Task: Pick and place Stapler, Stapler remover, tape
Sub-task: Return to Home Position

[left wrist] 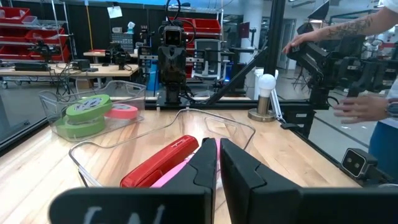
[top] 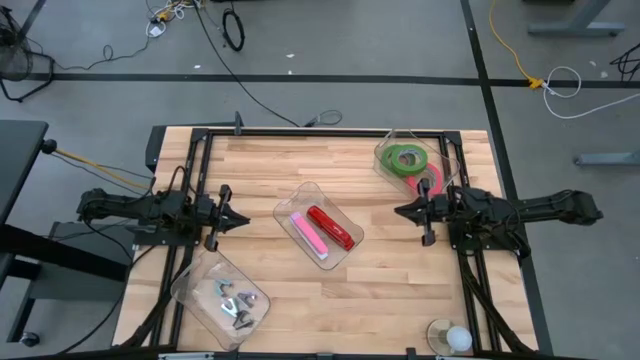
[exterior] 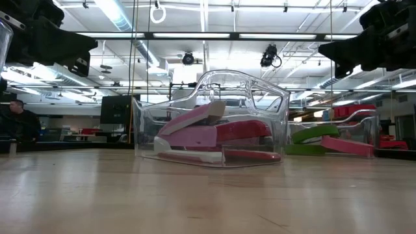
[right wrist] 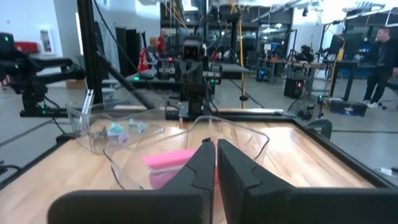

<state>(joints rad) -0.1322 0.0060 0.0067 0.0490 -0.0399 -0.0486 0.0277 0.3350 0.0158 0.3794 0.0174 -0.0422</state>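
If closed: left gripper (top: 244, 218), right gripper (top: 398, 211).

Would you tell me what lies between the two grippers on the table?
In the high view, the clear bin holding the pink stapler and red stapler sits between the left gripper and right gripper.

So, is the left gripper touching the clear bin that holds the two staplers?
Apart. The high view shows a plain gap between the left gripper and the nearest wall of the middle bin.

bins (top: 285, 210) (top: 384, 150) (top: 184, 286) 3 | staplers (top: 308, 236) (top: 331, 228) 2 | tape rings (left wrist: 87, 106) (left wrist: 76, 128) (left wrist: 122, 112) 3 | staple removers (top: 232, 300) count unclear
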